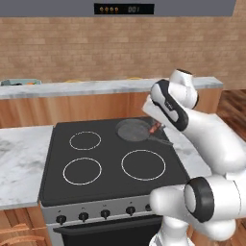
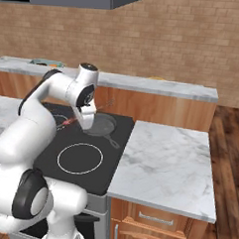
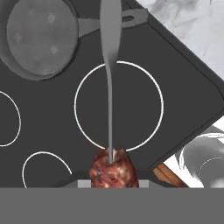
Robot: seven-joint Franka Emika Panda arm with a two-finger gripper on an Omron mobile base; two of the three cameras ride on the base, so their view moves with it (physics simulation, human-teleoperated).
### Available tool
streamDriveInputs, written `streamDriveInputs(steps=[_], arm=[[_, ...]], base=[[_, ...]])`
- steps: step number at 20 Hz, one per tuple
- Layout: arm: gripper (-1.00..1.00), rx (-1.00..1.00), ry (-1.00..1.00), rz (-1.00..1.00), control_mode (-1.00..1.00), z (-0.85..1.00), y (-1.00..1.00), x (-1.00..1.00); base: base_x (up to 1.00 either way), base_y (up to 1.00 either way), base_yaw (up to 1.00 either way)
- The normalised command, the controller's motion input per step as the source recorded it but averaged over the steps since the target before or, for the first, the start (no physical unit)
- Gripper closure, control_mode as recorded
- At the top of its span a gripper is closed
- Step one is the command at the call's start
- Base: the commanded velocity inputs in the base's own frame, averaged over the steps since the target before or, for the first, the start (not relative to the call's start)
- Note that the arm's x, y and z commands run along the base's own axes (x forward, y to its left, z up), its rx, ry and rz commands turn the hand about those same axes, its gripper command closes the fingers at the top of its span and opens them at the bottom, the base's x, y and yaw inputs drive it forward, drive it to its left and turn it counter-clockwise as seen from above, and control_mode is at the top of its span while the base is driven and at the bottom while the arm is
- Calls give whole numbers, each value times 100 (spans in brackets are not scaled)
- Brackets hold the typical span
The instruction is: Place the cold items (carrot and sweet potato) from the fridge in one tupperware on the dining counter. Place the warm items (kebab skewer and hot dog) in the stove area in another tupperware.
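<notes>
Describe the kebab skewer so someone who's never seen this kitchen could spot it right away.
Find the black stove with four white burner rings. Above it, the gripper is shut on the kebab skewer, lifted clear of the grey frying pan. It's a thin grey metal rod threaded through reddish-brown meat.

The white jointed arm (image 2: 53,95) folds up over itself, its wrist bent downward; the tool (image 3: 113,181) is clamped tight.

The smooth, glossy white robot arm (image 1: 211,139) is built of rounded, bulbous plastic-looking segments. Black bands ring its joints, each with a flat pale disc cap. No cables, screws or markings show.
</notes>
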Motion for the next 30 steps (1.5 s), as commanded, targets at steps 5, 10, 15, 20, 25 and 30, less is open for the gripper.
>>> streamDriveInputs(steps=[5,10,15,20,25,30], arm=[[100,0,6,-15,-100,8,-1,-55],[100,0,12,-4,-100,-3,0,-28],[100,1,0,-16,-100,4,0,-54],[100,0,0,-14,100,12,0,-13],[100,0,0,0,100,0,0,0],[100,0,0,0,100,0,0,0]], base=[[0,0,0],[0,0,0],[0,0,0],[-28,-11,-29],[-53,-25,-65],[-36,-27,-73]])
